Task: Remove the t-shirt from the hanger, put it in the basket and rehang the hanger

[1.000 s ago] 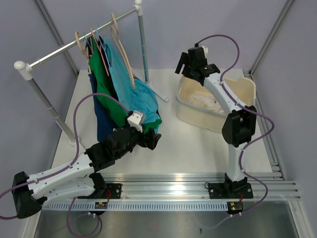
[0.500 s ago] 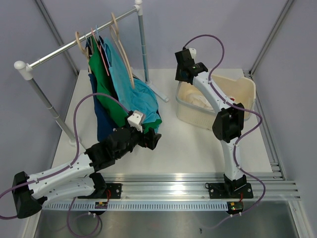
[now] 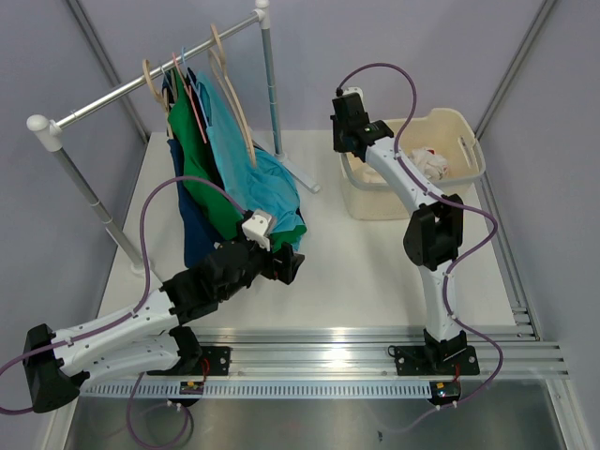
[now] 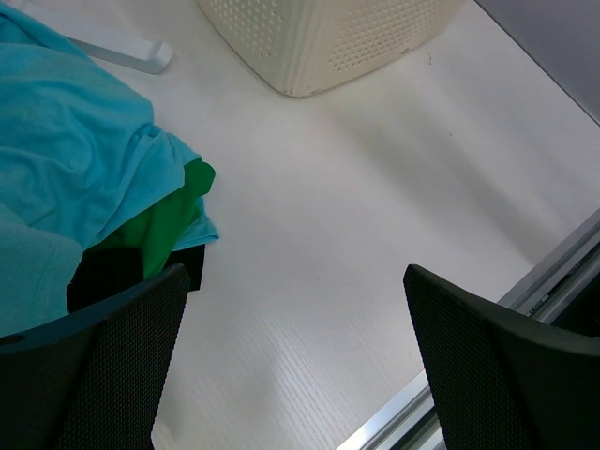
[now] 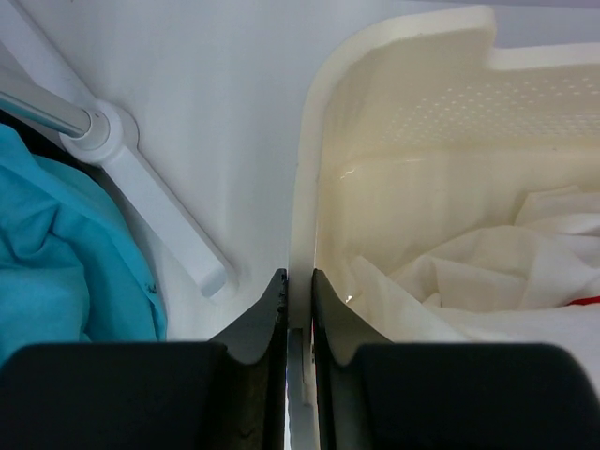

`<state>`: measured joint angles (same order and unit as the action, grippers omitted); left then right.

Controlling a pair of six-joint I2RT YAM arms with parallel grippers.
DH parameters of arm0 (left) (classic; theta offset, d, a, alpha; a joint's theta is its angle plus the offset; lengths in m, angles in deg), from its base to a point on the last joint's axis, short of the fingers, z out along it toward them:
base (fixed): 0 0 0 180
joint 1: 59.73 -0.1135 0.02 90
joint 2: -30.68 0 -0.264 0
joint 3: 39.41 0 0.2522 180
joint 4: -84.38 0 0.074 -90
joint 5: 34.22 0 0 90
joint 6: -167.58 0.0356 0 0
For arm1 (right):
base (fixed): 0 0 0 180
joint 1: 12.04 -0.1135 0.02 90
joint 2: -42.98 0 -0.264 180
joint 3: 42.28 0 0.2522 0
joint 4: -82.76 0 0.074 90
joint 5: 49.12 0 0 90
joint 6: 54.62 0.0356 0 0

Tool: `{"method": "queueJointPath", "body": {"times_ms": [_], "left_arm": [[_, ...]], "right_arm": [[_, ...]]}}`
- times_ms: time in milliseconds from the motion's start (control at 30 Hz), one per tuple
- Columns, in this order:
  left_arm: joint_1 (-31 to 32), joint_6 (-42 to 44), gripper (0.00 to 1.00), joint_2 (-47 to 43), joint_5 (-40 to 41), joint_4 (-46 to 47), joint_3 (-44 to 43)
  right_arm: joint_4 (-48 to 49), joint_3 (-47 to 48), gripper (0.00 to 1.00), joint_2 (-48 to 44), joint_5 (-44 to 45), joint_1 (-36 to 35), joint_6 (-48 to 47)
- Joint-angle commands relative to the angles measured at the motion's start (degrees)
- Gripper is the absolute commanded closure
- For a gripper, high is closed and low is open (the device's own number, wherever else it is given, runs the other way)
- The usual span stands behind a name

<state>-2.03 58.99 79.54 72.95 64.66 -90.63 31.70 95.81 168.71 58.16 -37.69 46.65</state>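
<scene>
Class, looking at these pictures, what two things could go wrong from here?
1. The right gripper is shut on the rim of the basket; pulling may tip it and spill the t-shirt.
2. The open left gripper sits beside the teal shirt and might snag it.

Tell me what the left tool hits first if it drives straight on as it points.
The left tool would probably meet bare table first, short of the basket; depth is unclear.

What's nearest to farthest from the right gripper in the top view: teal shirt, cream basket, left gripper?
1. cream basket, rim clamped by the right gripper.
2. teal shirt, to its left.
3. left gripper, front left.
</scene>
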Motion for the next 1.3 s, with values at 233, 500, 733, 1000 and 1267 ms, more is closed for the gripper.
{"method": "queueJointPath", "body": {"times_ms": [233, 500, 733, 1000, 1267], "left_arm": [[0.1, -0.2, 0.01, 0.1, 0.9, 1.7, -1.7], [0.1, -0.1, 0.01, 1.1, 1.0, 1.7, -2.0], [0.1, -0.1, 0.01, 1.5, 0.7, 1.4, -2.4], [0.1, 0.0, 0.01, 1.9, 0.6, 1.1, -2.6], [0.1, 0.4, 0.01, 1.7, 0.5, 1.1, -2.6]], "right_arm": [[7.9, -0.6, 1.0, -2.2, -8.8, -0.4, -4.1], [12.2, 1.9, 1.0, -0.2, -10.1, -1.1, -3.7], [15.7, 1.2, 1.0, 1.4, -14.6, -1.4, -3.8], [16.3, 1.1, 0.74, 0.6, -11.5, -1.7, -5.6], [13.3, -4.7, 0.0, -11.4, -0.7, -1.7, -4.6]]}}
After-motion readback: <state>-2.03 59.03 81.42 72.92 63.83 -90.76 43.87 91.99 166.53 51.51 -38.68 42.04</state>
